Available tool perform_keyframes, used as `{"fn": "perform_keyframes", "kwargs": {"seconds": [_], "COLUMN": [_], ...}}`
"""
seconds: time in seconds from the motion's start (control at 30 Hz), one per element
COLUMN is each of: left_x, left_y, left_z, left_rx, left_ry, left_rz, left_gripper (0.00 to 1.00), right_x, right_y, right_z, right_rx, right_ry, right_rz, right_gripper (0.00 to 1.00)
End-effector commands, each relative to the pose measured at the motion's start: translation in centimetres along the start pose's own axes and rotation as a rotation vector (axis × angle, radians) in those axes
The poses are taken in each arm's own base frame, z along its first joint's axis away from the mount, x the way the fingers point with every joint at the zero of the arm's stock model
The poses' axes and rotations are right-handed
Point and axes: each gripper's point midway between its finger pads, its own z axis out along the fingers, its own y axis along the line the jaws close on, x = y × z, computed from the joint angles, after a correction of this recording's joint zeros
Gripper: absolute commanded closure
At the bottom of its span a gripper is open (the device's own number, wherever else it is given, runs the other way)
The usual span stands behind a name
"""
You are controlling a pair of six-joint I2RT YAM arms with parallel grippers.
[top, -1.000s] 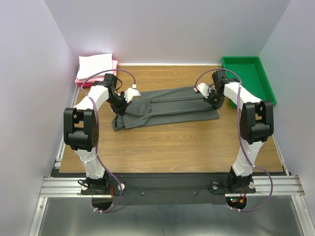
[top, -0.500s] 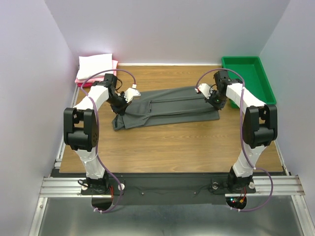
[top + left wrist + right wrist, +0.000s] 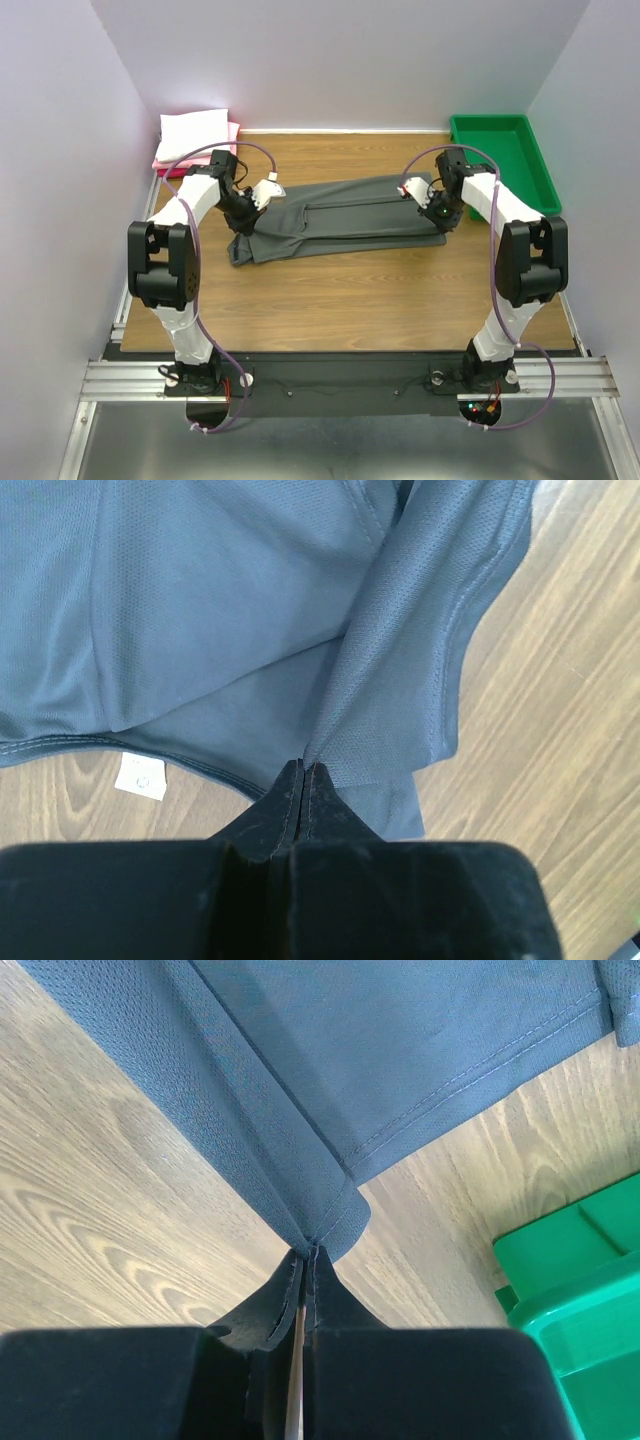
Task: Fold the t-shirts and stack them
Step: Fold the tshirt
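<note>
From the overhead camera I see a wooden table with a light brown grain, enclosed on three sides by pale lavender walls. A green plastic tray with raised sides sits at the table's far right corner, close against the right wall; I cannot tell from here whether it touches. Along the near edge a black base plate runs between silver aluminium rails, with a dull grey metal surface below them. My right wrist view shows one corner of the tray at the lower right, resting on the wood.
</note>
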Motion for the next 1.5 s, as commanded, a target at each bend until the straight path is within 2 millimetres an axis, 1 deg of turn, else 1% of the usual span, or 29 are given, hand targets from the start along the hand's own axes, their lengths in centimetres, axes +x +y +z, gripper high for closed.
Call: {"fn": "perform_keyframes", "kwargs": {"seconds": [0.0,0.07,0.2,0.4,0.47,0.6,0.67,0.77,0.9,1.0,1.27,1.3,1.37,1.4,1.47], "left_x": [-1.1,-1.4,-1.5,-0.8,-0.9,-1.5,-1.8,-1.9,-1.6,-1.3,-0.5,-0.4,-0.7,-0.8,-1.2], "left_y": [-0.6,-0.9,-1.4,-2.6,-2.6,-1.5,-1.0,-0.2,0.7,1.3,2.7,3.2,3.6,3.6,3.7], "left_z": [-2.4,-2.5,-3.1,-3.2,-3.2,-2.9,-2.8,-1.8,-0.8,0.1,1.7,1.7,1.6,1.6,1.1], "left_rx": [-0.017,-0.002,0.014,0.029,0.02,0.001,-0.004,0.005,-0.001,-0.007,-0.024,-0.034,-0.047,-0.048,-0.054], "left_ry": [-0.042,-0.05,-0.052,-0.047,-0.054,-0.065,-0.068,-0.064,-0.048,-0.041,-0.032,-0.037,-0.048,-0.052,-0.063], "left_rz": [0.029,0.035,0.05,0.057,0.05,0.034,0.027,0.016,0.01,-0.002,-0.039,-0.045,-0.052,-0.057,-0.058], "left_gripper": [1.0,1.0,1.0,1.0,1.0,1.0,1.0,1.0,1.0,1.0,1.0,1.0,0.95,0.86,0.76], "right_x": [-0.3,-0.6,-1.0,0.3,0.5,0.0,-0.5,-0.8,-1.2,-1.2,-1.6,-1.6,-2.0,-2.1,-2.4], "right_y": [-0.6,-1.2,-1.5,0.4,0.6,0.0,-0.8,-1.8,-2.8,-3.1,-4.5,-4.5,-4.8,-4.8,-5.0], "right_z": [-1.3,-1.6,-2.8,-2.8,-2.6,-1.7,-1.0,-0.1,1.1,2.2,3.5,3.5,3.4,3.4,3.1], "right_rx": [0.021,0.033,0.053,0.005,-0.001,-0.011,-0.007,-0.006,-0.005,-0.011,0.013,0.014,0.02,0.019,0.025], "right_ry": [-0.02,-0.026,-0.045,-0.02,-0.016,-0.017,-0.016,-0.007,0.002,0.016,0.017,0.015,0.004,-0.001,-0.01], "right_rz": [-0.003,0.002,-0.003,-0.011,-0.01,-0.003,0.001,0.006,0.011,0.014,0.051,0.061,0.074,0.08,0.091], "right_gripper": [0.99,0.99,0.99,0.99,1.0,0.99,0.99,0.99,0.99,0.99,0.97,0.95,0.9,0.79,0.7]}}
